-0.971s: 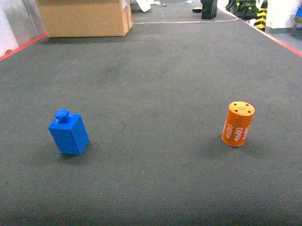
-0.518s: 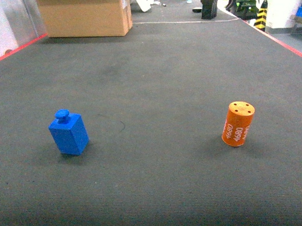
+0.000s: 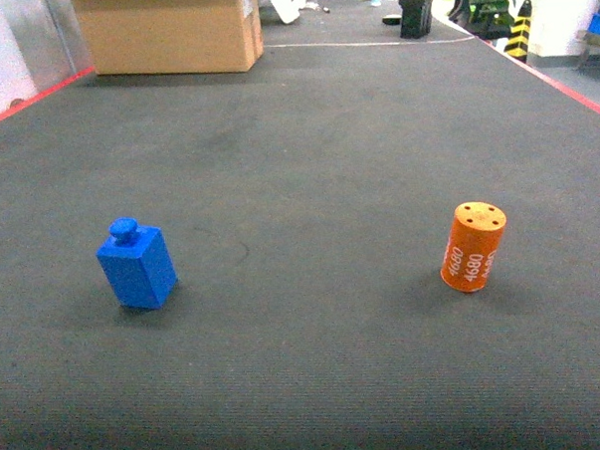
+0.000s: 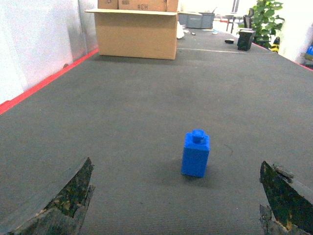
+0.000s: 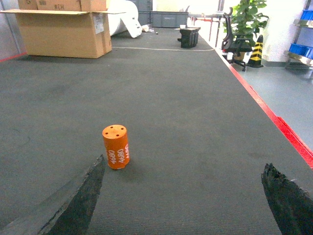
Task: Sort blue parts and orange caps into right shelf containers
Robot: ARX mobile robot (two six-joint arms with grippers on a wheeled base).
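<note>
On my left, the blue part (image 3: 136,265) stood upright on the dark mat (image 3: 306,145), well apart from everything. It looked like hard, smooth plastic, boxy with flat sides and a little round knob on top, so I guessed it was light and stiff. My left gripper (image 4: 176,205) was spread wide with nothing in it, and I thought the flat sides were the best place to pinch (the knob looked too small). The mat looked ribbed and soft. On my right stood the orange cap (image 3: 472,246), a stubby round tube with white numbers. Round things can slip, so I would squeeze its middle. My right gripper (image 5: 183,203) was wide apart too, and held nothing.
</note>
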